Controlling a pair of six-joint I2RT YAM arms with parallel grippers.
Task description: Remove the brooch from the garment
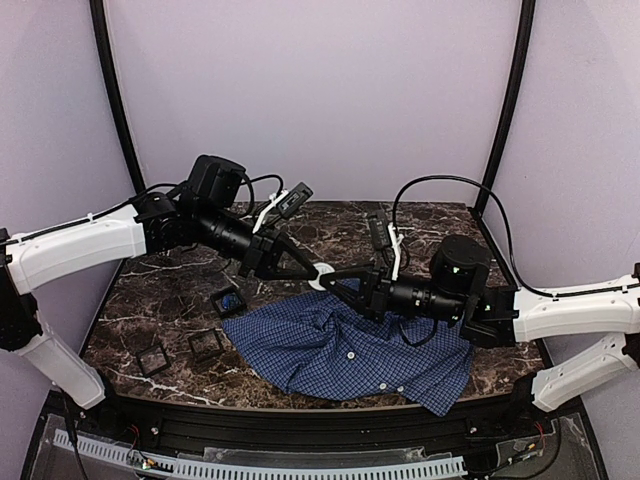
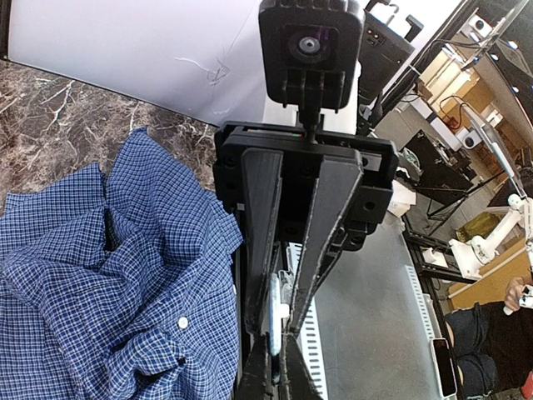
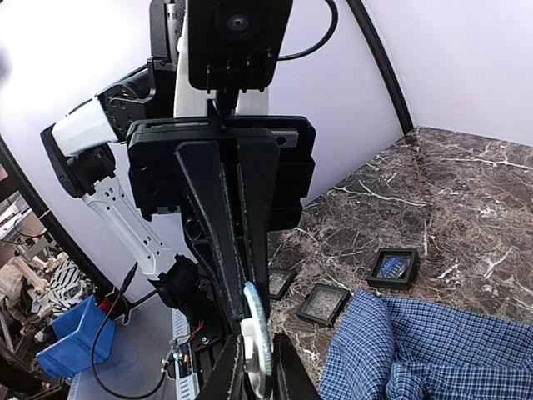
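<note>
The garment (image 1: 350,350) is a blue-and-white check shirt lying crumpled on the marble table; it also shows in the left wrist view (image 2: 108,275) and the right wrist view (image 3: 416,350). The brooch (image 1: 322,276) is a white round disc, held in the air above the shirt's far edge, apart from the cloth. My left gripper (image 1: 311,269) and right gripper (image 1: 334,279) meet tip to tip on it. In the left wrist view the brooch (image 2: 274,321) is edge-on between my left gripper's (image 2: 275,371) fingers. In the right wrist view the brooch (image 3: 258,329) sits in my right gripper (image 3: 260,375).
Three small black display boxes stand left of the shirt: one (image 1: 228,301) holds a blue round piece, two others (image 1: 205,345) (image 1: 153,358) lie nearer the front left. They also show in the right wrist view (image 3: 393,267) (image 3: 325,302). Black frame posts stand at the table's back corners.
</note>
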